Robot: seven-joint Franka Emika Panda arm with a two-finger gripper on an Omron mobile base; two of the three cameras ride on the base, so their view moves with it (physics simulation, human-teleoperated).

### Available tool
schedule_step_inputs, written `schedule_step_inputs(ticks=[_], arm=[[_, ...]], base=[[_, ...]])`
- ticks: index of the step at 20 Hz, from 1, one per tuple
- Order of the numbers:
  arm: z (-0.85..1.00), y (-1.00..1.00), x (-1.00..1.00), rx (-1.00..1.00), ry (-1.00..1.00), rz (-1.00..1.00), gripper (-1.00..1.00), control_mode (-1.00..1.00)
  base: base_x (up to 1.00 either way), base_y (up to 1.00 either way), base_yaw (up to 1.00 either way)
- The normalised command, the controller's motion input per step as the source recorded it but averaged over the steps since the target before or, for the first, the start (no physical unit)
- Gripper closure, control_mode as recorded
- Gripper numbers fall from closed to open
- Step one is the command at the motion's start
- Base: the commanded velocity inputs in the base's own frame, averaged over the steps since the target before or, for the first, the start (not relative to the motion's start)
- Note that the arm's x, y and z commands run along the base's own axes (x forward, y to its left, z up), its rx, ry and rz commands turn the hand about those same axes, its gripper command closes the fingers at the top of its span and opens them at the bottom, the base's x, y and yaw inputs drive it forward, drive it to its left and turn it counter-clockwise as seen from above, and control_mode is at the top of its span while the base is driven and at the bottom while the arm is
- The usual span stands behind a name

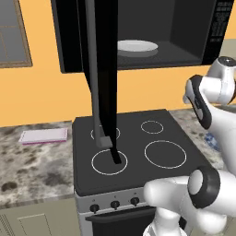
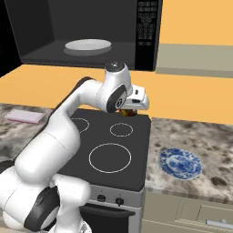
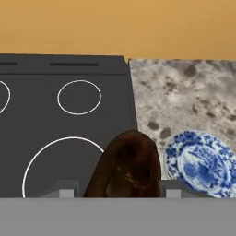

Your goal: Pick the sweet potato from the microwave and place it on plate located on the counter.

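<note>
Microwave (image 1: 184, 32), upper frame in the left base view, stands open with no legible writing; in the right base view the gripper (image 2: 129, 110) clasps the sweet potato (image 2: 128, 112) up-left of the plate (image 2: 180, 163); in the hand view that plate (image 3: 200, 164) lies just right of the pinched potato (image 3: 126, 168).

Even, flat rendered light; sharp, no glare.

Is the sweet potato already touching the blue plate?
Apart. The right base view shows the sweet potato held in the gripper above the stovetop, while the plate lies on the counter.
</note>
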Motion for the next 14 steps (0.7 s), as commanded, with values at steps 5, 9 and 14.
schedule_step_inputs(ticks=[5, 9, 14], arm=[[-0.89, -0.69, 0.01, 0.00, 0.22, 0.00, 1.00, -1.00], [-0.74, -0.54, 0.03, 0.00, 0.20, 0.00, 1.00, -1.00], [-0.59, -0.57, 0.04, 0.00, 0.17, 0.00, 1.00, -1.00]], base=[[0.00, 0.00, 0.00], [0.00, 0.00, 0.00], [0.00, 0.00, 0.00]])
